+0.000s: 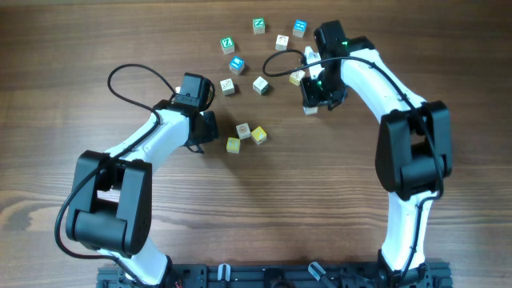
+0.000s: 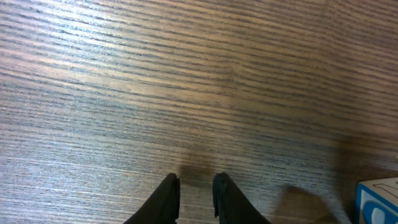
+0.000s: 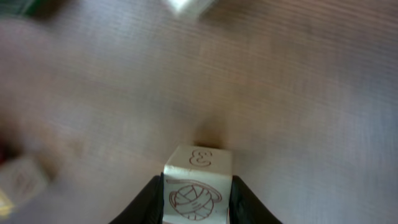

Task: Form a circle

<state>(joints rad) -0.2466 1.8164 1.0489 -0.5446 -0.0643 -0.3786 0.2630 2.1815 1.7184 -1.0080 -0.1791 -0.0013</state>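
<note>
**Right end effector holds a white block**

A white block with a ball drawing sits squeezed in the right end effector, at the bottom of the right wrist view. The left end effector has a small gap and holds nothing. A blue block shows at its lower right. From overhead, the circle is not made yet. Three blocks sit close together near the middle of the table, and more blocks are spread across the upper middle.

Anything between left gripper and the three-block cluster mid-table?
No. Overhead view shows only bare table between the left gripper and the three-block cluster.
</note>
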